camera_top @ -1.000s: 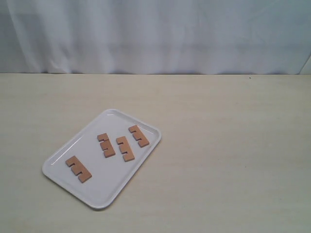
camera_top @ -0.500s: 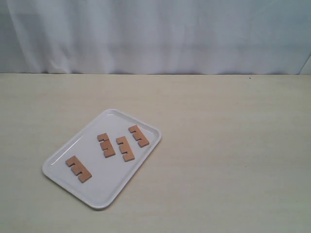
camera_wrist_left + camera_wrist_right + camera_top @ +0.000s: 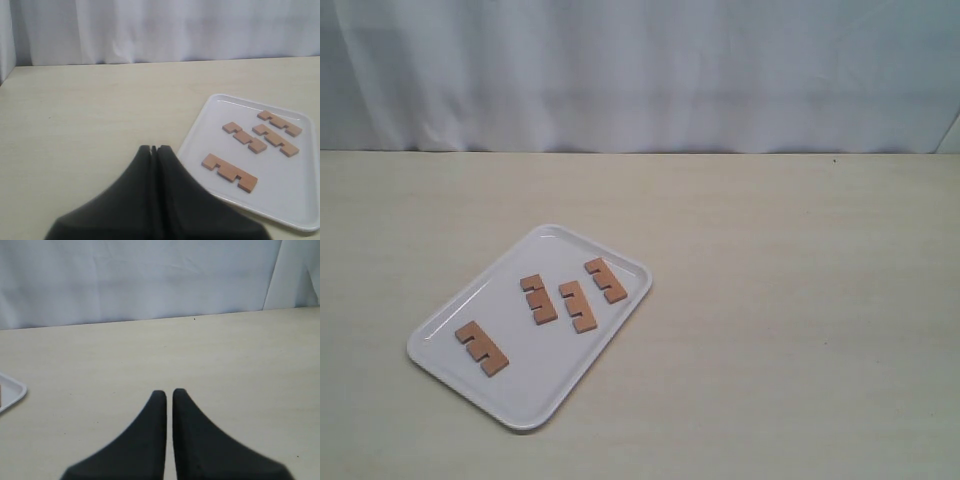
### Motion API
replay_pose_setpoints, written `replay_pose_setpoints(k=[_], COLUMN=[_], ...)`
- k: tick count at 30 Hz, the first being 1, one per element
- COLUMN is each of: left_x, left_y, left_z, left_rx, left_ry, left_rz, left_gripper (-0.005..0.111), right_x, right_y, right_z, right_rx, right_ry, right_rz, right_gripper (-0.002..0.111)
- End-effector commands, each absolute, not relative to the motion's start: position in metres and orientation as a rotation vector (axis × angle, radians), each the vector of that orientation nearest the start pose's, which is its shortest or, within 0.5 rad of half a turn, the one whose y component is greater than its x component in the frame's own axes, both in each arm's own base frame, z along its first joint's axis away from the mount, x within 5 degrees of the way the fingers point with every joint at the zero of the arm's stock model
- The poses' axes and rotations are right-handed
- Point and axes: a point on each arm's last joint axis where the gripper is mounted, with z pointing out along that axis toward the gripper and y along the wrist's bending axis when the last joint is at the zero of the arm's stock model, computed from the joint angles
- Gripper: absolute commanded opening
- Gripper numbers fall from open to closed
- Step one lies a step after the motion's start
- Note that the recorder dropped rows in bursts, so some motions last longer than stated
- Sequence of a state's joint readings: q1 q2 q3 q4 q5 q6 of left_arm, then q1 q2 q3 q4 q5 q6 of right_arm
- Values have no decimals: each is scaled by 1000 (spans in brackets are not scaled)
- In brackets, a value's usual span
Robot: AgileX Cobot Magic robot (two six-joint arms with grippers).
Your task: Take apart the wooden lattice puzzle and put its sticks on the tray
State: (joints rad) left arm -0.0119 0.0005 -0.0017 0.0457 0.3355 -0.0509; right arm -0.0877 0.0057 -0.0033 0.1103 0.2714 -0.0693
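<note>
No assembled lattice puzzle shows; its sticks lie apart, flat on the white tray (image 3: 525, 398) at the left of the table. One stick (image 3: 481, 348) lies near the tray's front left; three more (image 3: 538, 298) (image 3: 578, 306) (image 3: 606, 280) lie side by side toward its far end. In the left wrist view my left gripper (image 3: 154, 148) is shut and empty, beside the tray (image 3: 285, 202), with the nearest stick (image 3: 229, 172) a little way off. My right gripper (image 3: 169, 392) is shut on nothing over bare table, and the tray's corner (image 3: 12, 392) shows at the edge. Neither gripper appears in the exterior view.
The pale wooden table (image 3: 790, 300) stretches to the right of the tray. A white curtain (image 3: 640, 70) hangs along the table's far edge.
</note>
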Motion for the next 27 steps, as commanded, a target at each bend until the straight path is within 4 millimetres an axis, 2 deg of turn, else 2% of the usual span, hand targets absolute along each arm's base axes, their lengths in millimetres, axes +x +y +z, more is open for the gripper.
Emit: replay_pose_setpoints(k=[1,6,15,27], left_x=[54,54,54,54], left_y=[0,0,0,0], left_z=[184,184,184,184], left_rx=[-1,-1,-1,-1], left_ry=[1807,1807,1807,1807], left_rz=[-7,-7,-7,-7], left_gripper=[0,0,0,0], right_x=[55,55,55,55], right_y=[-4,3,0,0], right_z=[189,190,190,190], right_rx=[79,-65,6,6], right_ry=[1752,1734,1742,1743], right_rz=[-48,18,5,5], right_gripper=[4,4,4,4])
